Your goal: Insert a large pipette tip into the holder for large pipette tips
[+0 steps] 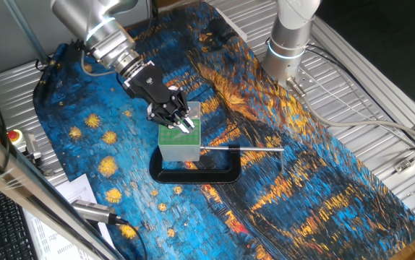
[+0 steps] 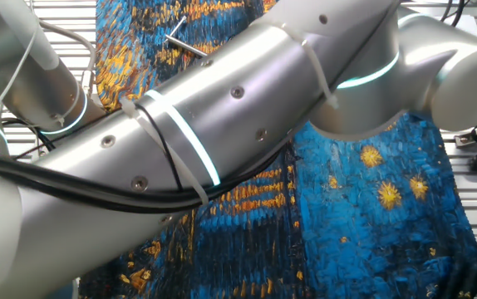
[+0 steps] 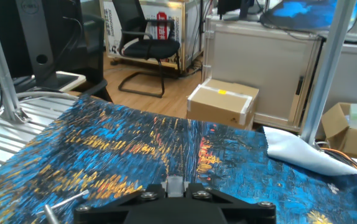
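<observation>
- Gripper (image 1: 186, 124) sits over the holder's (image 1: 179, 143) green top, fingers close together; whether it grips a tip, I cannot tell.
- Black clamp (image 1: 197, 172) grips the holder.

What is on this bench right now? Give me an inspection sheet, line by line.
Surface: table of ribbed metal, covered by a blue and orange starry-night cloth.
Job's things: holder for large pipette tips, green top plate, gripped by a black C-clamp. Large pipette tip: not clearly seen.
Clutter: silver pen-like cylinder; papers.
Gripper: directly over the holder's top; fingers too small to judge.
Cables: bundle along the arm; loose cables near a second arm base.
Surroundings: cardboard box, office chair.
</observation>
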`<action>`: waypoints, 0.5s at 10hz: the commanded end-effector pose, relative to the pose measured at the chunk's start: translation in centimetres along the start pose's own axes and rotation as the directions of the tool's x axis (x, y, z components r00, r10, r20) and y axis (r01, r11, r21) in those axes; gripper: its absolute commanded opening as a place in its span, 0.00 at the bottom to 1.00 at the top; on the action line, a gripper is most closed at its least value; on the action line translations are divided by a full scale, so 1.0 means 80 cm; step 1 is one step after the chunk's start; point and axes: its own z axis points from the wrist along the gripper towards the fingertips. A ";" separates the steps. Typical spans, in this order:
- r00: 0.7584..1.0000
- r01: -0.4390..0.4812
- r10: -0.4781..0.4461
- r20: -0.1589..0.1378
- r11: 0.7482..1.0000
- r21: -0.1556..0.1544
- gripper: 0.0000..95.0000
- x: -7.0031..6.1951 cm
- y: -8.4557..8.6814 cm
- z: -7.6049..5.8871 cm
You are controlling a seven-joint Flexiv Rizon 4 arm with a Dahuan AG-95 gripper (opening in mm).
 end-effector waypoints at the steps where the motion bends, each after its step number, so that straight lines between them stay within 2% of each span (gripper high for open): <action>1: 1.000 0.001 -0.001 0.001 1.000 0.001 0.00 0.001 0.001 0.000; 5: 1.000 0.010 -0.010 0.006 1.000 0.002 0.00 0.002 0.002 0.000</action>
